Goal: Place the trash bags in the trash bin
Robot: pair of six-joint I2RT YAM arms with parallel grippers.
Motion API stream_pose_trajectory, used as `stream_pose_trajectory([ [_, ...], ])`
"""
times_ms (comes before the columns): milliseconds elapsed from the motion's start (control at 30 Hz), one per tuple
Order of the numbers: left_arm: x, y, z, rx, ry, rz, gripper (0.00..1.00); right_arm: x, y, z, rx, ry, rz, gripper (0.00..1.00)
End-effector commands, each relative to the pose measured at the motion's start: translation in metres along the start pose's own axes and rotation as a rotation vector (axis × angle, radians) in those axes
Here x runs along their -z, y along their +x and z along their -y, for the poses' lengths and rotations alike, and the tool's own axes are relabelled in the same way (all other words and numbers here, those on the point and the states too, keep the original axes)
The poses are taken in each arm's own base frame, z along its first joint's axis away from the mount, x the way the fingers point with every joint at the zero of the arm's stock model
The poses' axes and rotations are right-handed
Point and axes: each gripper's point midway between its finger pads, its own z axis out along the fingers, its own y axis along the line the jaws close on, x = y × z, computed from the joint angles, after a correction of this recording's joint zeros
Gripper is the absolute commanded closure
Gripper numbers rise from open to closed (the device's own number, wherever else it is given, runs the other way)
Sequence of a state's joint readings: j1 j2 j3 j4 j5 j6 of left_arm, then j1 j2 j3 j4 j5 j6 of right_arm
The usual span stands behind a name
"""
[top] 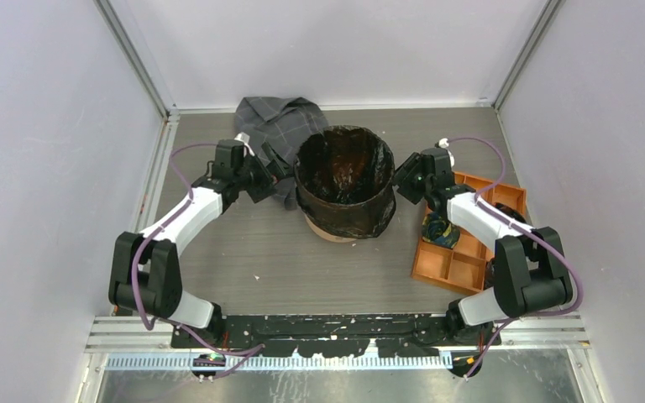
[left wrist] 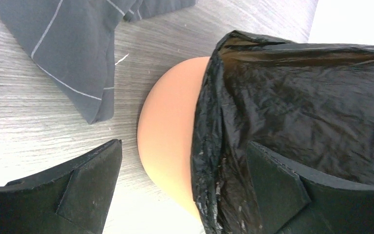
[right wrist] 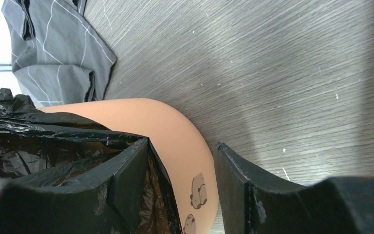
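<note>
Left pincer [left wrist: 183,146] gapes wide at the side of the orange bucket [left wrist: 170,131], one finger over the counter [top: 260,252], the other against the black trash bag [left wrist: 297,107]. Right pincer [right wrist: 182,144] is at the opposite side, both fingers outside the rim, one against the film; I cannot tell whether it pinches. The bag lines the bucket mid-counter, its edge folded down outside. A grey checked cloth [top: 277,122] lies behind, an orange compartment tray [top: 453,260] to the right.
</note>
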State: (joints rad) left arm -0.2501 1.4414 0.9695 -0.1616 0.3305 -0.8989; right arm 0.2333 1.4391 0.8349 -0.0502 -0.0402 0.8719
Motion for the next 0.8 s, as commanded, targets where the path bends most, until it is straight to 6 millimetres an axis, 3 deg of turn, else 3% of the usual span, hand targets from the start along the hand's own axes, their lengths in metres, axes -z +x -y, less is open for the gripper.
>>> stream_pose_trajectory([
  [0, -0.011, 0.006, 0.007, 0.001, 0.072, -0.030, 0.00, 0.003, -0.011, -0.023, -0.015, -0.093, 0.029, 0.43],
  [200, -0.016, 0.012, -0.004, -0.001, 0.056, -0.044, 0.00, 0.019, -0.015, -0.012, 0.017, -0.027, 0.048, 0.41],
  [400, -0.017, 0.015, -0.009, -0.012, 0.044, -0.048, 0.00, 0.049, -0.037, 0.010, 0.024, 0.082, 0.091, 0.20],
  [467, -0.017, 0.015, -0.010, -0.013, 0.043, -0.052, 0.00, 0.059, -0.040, 0.014, 0.018, 0.085, 0.092, 0.18],
  [633, -0.018, 0.016, -0.013, -0.011, 0.036, -0.047, 0.00, 0.093, -0.025, 0.005, 0.016, 0.001, 0.060, 0.19],
  [767, -0.015, 0.017, -0.012, -0.011, 0.043, -0.044, 0.00, 0.118, 0.007, 0.006, 0.016, -0.078, -0.015, 0.23],
])
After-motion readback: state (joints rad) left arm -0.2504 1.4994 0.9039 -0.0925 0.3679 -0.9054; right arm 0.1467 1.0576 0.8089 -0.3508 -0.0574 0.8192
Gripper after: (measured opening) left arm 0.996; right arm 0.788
